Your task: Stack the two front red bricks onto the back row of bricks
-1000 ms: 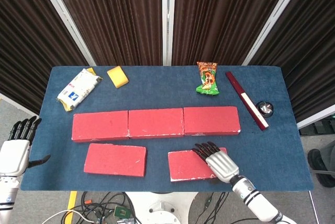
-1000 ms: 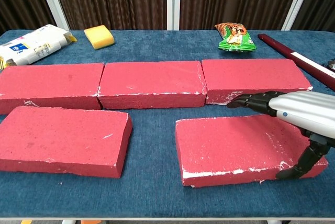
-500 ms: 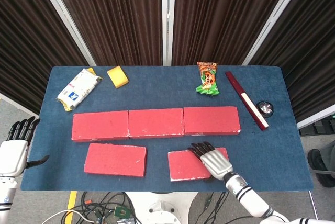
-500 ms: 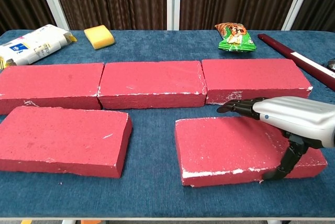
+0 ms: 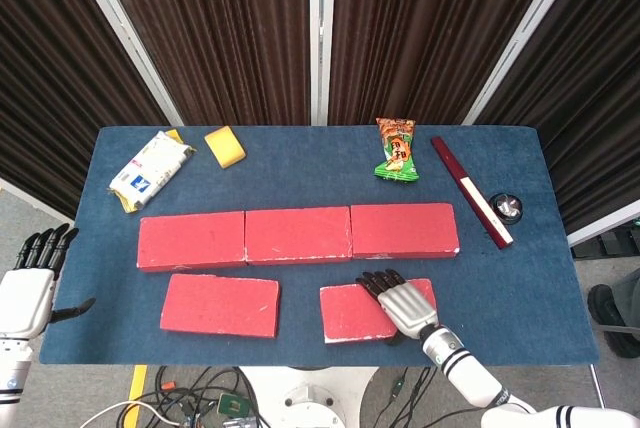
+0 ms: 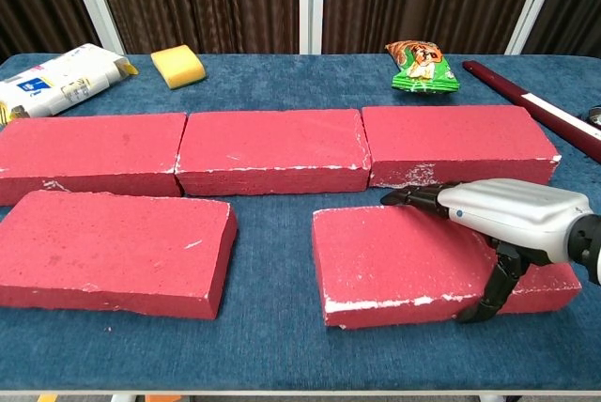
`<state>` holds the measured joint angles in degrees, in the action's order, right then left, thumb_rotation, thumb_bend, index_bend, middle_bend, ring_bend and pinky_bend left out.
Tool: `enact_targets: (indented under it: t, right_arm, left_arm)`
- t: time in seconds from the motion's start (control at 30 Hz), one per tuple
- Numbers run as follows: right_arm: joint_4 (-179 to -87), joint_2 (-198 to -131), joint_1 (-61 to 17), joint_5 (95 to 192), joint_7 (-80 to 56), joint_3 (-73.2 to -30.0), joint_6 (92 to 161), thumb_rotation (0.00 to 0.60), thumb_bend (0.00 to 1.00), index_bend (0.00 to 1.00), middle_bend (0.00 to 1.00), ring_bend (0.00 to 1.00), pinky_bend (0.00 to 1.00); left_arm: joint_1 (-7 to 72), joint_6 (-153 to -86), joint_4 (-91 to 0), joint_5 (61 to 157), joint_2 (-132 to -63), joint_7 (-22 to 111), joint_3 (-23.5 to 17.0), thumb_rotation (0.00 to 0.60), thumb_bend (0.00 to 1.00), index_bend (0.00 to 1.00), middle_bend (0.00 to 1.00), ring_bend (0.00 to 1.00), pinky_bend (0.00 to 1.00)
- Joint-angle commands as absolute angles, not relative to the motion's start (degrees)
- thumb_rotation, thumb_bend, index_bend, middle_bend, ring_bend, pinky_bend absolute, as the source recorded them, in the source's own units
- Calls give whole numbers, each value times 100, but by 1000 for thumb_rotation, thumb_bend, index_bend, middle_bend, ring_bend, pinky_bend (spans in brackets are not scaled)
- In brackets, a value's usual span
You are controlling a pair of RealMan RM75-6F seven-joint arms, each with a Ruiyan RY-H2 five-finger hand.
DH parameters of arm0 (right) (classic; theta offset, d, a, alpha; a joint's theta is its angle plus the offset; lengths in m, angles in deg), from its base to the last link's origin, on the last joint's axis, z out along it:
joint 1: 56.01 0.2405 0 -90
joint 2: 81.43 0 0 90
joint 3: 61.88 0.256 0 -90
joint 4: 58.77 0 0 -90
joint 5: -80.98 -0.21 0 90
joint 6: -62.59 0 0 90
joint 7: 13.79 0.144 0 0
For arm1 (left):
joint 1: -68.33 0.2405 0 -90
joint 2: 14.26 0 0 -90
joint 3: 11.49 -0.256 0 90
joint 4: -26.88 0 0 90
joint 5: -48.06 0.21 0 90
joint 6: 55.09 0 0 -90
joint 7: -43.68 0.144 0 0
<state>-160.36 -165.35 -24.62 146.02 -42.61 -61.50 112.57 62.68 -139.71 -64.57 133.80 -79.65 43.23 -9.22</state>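
Three red bricks form the back row across the blue table. Two more lie in front: the front left brick lies flat and untouched. My right hand spans the right half of the front right brick, with its fingers hooked over the far edge and the thumb pressed against the near face. My left hand hangs off the table's left edge with fingers spread and holds nothing; the chest view does not show it.
Along the back lie a white packet, a yellow sponge and a green-orange snack bag. A dark red stick and a small round black object sit at the right edge.
My right hand has slid left along the front right brick; the brick has shifted slightly left. The left hand has barely moved.
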Motion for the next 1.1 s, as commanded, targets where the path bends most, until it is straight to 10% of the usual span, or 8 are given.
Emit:
enact_targets:
  t: [0.03, 0.53, 1.1]
  right_arm:
    - [-15988, -16566, -2441, 14603, -4204, -6162, 11277, 600, 0, 0, 0, 0, 0]
    - [-15935, -16577, -2444, 14877, -3961, -6265, 11529, 600, 0, 0, 178, 144, 309]
    - [-16798, -15536, -1834, 14684, -3888, -5301, 11548, 600, 0, 0, 154, 142, 312]
  left_arm:
    - [6269, -13968, -6455, 13373, -7964, 4316, -921, 600, 0, 2, 0, 0, 0]
    - [6269, -13956, -6460, 13371, -7945, 4311, -925, 600, 0, 2, 0, 0, 0]
    - [6287, -13978, -6483, 13390, -7889, 4250, -934, 600, 0, 2, 0, 0, 0]
